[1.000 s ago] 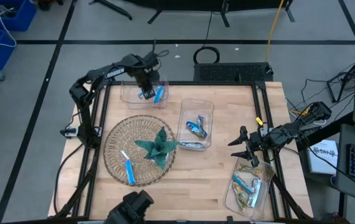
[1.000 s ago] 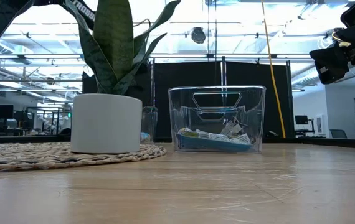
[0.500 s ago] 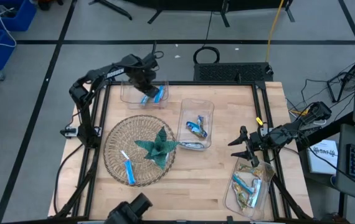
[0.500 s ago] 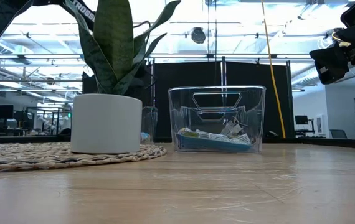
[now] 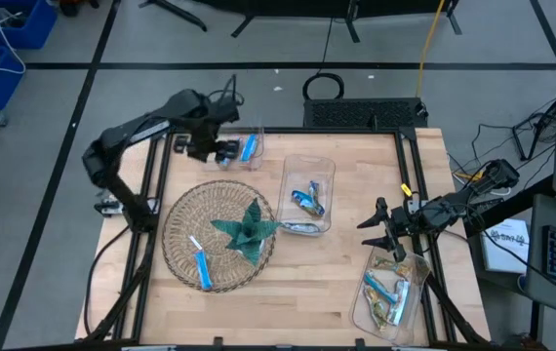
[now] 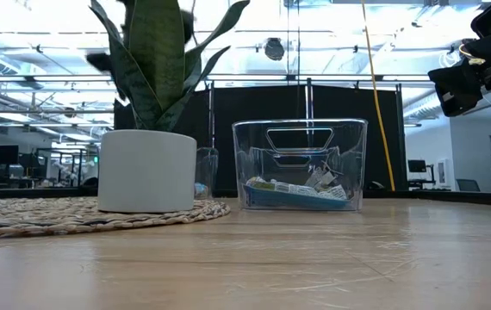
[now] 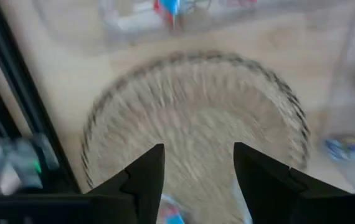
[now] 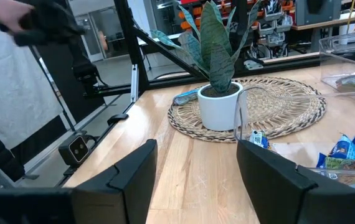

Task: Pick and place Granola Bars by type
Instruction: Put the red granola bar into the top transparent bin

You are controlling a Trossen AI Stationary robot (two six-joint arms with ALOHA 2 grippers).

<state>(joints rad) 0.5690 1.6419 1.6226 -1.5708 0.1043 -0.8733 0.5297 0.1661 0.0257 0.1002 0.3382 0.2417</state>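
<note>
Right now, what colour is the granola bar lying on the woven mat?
Blue, with a pale end. The granola bar on the woven mat shows best in the high view.

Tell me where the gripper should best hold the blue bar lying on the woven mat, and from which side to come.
Probably from straight above, closing across the narrow middle of the blue bar. It lies flat and slim on the woven mat, its long sides free, clear of the plant.

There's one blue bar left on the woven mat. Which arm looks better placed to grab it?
The left. Its pincer hangs open by the far bin, near the woven mat where the blue bar lies. The right pincer waits across the table.
</note>
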